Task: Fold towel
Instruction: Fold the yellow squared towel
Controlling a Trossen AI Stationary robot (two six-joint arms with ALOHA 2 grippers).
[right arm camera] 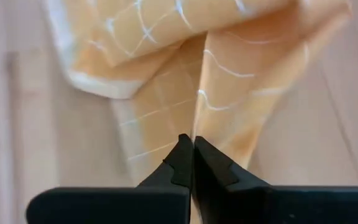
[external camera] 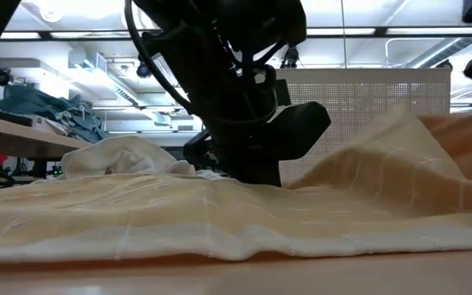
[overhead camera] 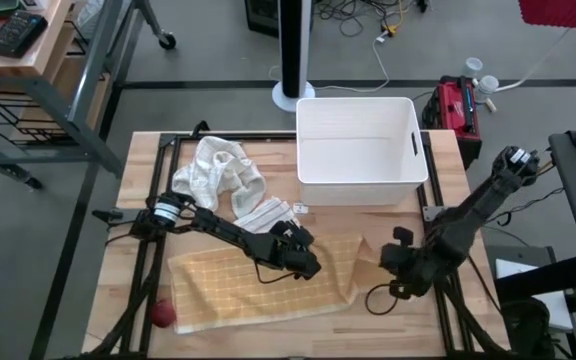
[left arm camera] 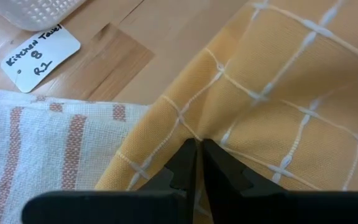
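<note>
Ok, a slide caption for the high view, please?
Both arms pinch the yellow towel on the table: left gripper at its far edge, right gripper at its lifted right end.

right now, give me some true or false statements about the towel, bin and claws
1. The yellow towel lies on the table in front of the white bin. True.
2. The right claw is wide open above the bin. False: it is shut on the yellow towel's edge, raised above the table.
3. The left claw is shut on the yellow towel. True.
4. A red ball sits inside the bin. False: it is at the table's near left corner, beside the towel.
5. A striped towel lies next to the yellow one. True.
6. The yellow towel is plain, with no pattern. False: it has a grid of white lines.
</note>
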